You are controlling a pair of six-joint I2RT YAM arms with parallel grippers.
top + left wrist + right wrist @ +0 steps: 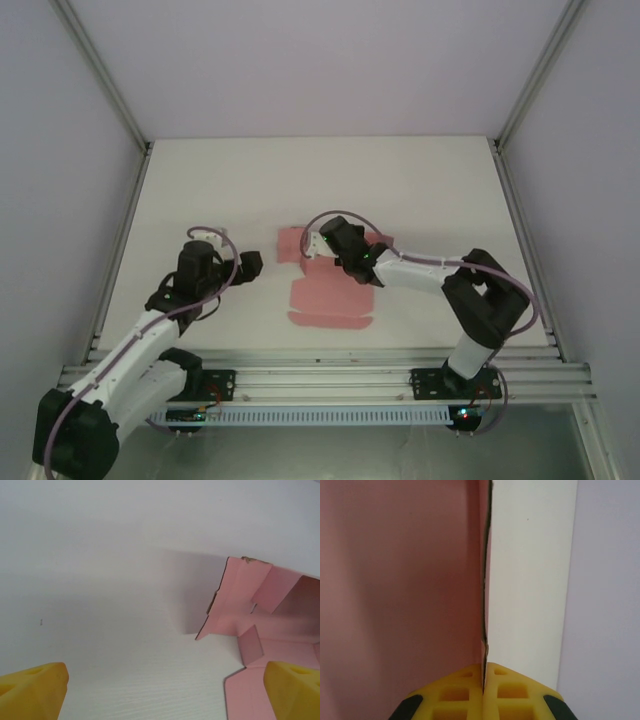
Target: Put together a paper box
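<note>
The pink paper box (pixel 331 300) lies mostly flat on the middle of the white table, with creased flaps partly raised at its far end. My right gripper (pixel 322 243) is over that far end, shut on the thin edge of a raised flap. In the right wrist view the yellow fingers (pixel 465 690) pinch the card's edge at the right gripper (pixel 484 667), and the pink card (pixel 395 580) spreads to the left. My left gripper (pixel 250 265) hovers just left of the box, open. In the left wrist view the left gripper (pixel 165 695) has bare table between its fingertips, and the box's flaps (pixel 260 605) stand to the right.
The white table (pixel 200 190) is enclosed by pale walls and metal frame posts (pixel 100 70). An aluminium rail (pixel 320 378) carrying both arm bases runs along the near edge. Open table surface lies beyond and left of the box.
</note>
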